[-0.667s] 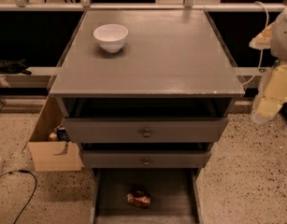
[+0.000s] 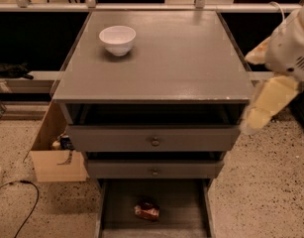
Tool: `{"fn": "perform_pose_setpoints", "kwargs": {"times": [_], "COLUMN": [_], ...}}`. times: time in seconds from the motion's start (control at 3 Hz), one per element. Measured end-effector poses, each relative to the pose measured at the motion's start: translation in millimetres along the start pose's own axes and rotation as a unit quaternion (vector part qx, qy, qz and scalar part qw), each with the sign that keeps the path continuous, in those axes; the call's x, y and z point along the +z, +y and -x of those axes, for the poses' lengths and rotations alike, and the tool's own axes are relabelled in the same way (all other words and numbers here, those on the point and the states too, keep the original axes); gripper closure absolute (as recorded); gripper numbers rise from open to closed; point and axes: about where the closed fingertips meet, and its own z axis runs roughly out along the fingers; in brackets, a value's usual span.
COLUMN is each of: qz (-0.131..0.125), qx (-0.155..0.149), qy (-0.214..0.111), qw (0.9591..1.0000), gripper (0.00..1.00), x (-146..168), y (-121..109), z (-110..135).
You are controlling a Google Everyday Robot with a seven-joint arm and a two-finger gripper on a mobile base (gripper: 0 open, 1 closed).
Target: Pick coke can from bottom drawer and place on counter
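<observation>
Tool [image 2: 256, 114], pale yellow, on a white arm [image 2: 290, 48]: hanging at the right edge of the frame, just beside the front right corner of the broad flat grey worktop [image 2: 181, 63], well apart from the can; wide open. Small red metal coke can [image 2: 146, 210]: lying mid-floor in the deep grey bottom drawer [image 2: 183, 202], standing pulled out at bottom centre. Round white bowl [image 2: 117, 38]: sitting at the worktop's upper left. Two shallower grey drawers [image 2: 112, 139] with round knobs: sitting between worktop and bottom drawer.
</observation>
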Motion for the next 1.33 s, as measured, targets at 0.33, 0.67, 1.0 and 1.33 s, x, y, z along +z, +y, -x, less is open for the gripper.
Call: {"fn": "perform_pose_setpoints", "kwargs": {"times": [0.33, 0.67, 1.0, 1.33], "qz": [0.079, 0.161, 0.205, 0.194], "qx": [0.054, 0.110, 0.125, 0.158], "qy": [-0.064, -0.125, -0.125, -0.142], "qw": [0.9934, 0.9729, 0.9628, 0.9577], "gripper": [0.00, 0.00, 0.00, 0.00], "x": [65, 123, 147, 155], "y": [27, 78, 111, 111], "z": [26, 52, 53, 42]}}
